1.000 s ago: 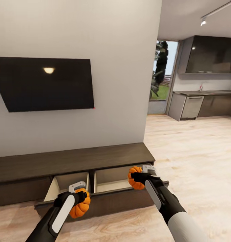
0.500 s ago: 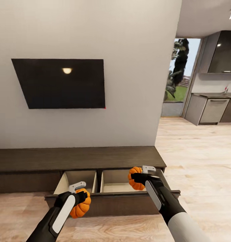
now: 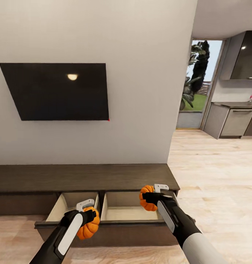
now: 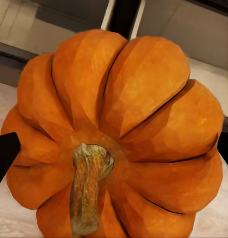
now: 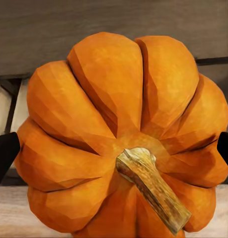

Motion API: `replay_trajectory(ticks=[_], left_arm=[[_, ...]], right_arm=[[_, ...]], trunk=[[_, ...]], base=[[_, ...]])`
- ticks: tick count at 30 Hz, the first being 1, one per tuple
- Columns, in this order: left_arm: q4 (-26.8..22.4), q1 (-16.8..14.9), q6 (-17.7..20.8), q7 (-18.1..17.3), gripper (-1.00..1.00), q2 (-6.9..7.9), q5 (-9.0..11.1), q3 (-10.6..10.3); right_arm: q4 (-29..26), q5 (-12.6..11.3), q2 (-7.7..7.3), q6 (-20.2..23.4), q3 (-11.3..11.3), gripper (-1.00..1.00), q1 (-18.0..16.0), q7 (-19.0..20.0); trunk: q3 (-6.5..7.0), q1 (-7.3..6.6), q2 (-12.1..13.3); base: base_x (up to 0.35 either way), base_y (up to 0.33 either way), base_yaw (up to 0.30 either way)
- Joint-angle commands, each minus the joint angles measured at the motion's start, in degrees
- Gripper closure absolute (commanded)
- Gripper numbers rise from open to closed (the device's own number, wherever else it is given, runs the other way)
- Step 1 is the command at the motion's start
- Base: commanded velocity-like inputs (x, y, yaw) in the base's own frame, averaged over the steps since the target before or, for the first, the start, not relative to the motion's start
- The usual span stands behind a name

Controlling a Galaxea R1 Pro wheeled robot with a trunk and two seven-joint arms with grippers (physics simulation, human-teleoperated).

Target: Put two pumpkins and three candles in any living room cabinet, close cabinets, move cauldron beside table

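- The cabinet (image 3: pixel 82 178) stands against the wall below the television (image 3: pixel 56 91), with its drawer (image 3: pixel 104 231) pulled open.
- The left gripper (image 3: pixel 88 216) is clamped on a pumpkin (image 3: pixel 87 228) in front of the drawer's left compartment.
- The right gripper (image 3: pixel 149 198) is clamped on a second pumpkin (image 3: pixel 146 198) above the drawer's right compartment.
- Both stems face the wrist cameras.

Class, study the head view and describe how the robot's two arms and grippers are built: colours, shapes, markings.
Both arms are glossy black with a long rounded white panel inset along the forearm. The right arm widens into a pale grey sleeve near the picture's edge. The left arm looks alike. Each gripper carries a small light-grey block with dark holes above black jaws.
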Motion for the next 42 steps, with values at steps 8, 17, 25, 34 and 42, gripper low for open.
replay_trajectory(ticks=[8, 17, 25, 34, 42], left_arm=[[-0.08, -0.04, 0.12, 0.66, 1.00, 0.07, 0.29, -0.17], [-0.08, -0.04, 0.05, 0.69, 1.00, 0.12, 0.28, -4.36], [-1.83, -0.04, 0.16, 0.92, 1.00, 0.09, 0.39, -4.54], [-3.07, -2.77, 4.55, 4.95, 1.00, -5.91, 0.64, -5.07], [22.17, -22.99, 18.93, 11.23, 1.00, -10.40, 6.19, -4.58]], right_arm=[[0.49, -0.38, -0.03, -0.62, 1.75, 1.00, -0.05, -0.60], [6.69, -0.28, 0.43, -0.76, 1.93, 1.00, -0.15, -0.67], [14.15, -0.26, 0.79, -0.78, 1.87, 1.00, -0.55, -0.79], [18.44, 0.08, 0.71, -0.85, 1.72, 1.00, -3.97, -0.95], [26.88, 0.04, 0.63, -0.46, 1.67, 1.00, -13.50, -1.13]], trunk=[[-0.06, 0.03, -0.04], [-0.06, 0.03, -0.04], [-0.06, 0.03, -0.04], [-1.50, 1.78, -3.24], [-2.93, 3.54, -6.45]], base=[[0.316, -0.011, 0.000], [0.268, 0.000, 0.000], [0.035, 0.000, 0.000], [0.000, 0.000, 0.000], [0.000, 0.000, 0.000]])
